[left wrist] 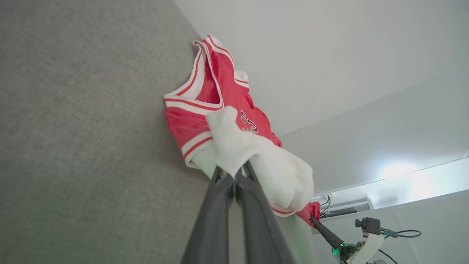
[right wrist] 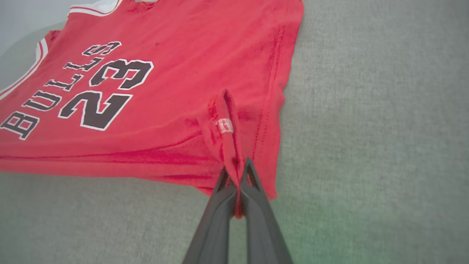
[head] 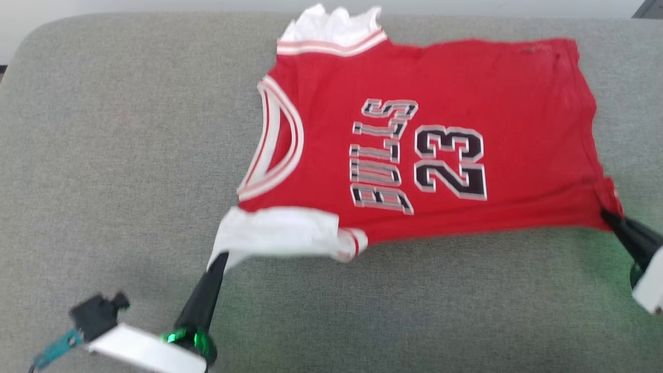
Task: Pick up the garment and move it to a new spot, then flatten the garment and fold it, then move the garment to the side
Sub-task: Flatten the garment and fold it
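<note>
Grey padded surface (head: 103, 155), probably a cushion; the head view is blurred. Red Bulls 23 jersey (head: 466, 103) lies spread on it, face up, neck to the left. Left pincer (head: 221, 258) clamped on the white sleeve (head: 269, 233). Right pincer (head: 606, 213) clamped on the near hem corner.

A bright red garment (head: 518, 103), a basketball shirt printed "BULLS 23" in black with white outlines, lies spread almost flat across the centre and right of the frame on a grey fabric surface (head: 103, 155). Its striped neck opening faces left, its hem right. White sleeves bunch at top centre and lower left.
</note>
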